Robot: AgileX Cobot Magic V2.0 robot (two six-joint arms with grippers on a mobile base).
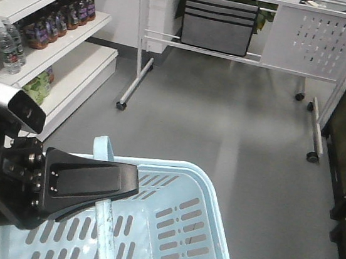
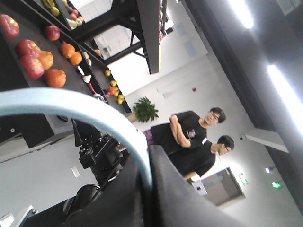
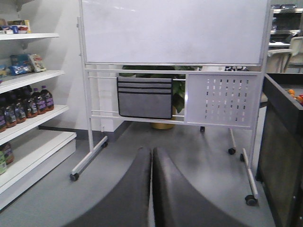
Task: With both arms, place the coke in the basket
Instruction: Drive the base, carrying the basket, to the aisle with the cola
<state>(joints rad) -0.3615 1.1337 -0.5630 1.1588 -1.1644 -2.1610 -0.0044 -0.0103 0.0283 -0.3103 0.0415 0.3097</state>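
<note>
The left gripper has its 2 black jaws squeezed tight on the thin, flat handle of the light blue basket — the right gripper has its 2 jaws pressed together, touching each other — and I cannot tell where the coke is.

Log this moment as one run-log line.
left gripper: shut on basket handle | right gripper: shut, empty, facing whiteboard | coke: not in view
</note>
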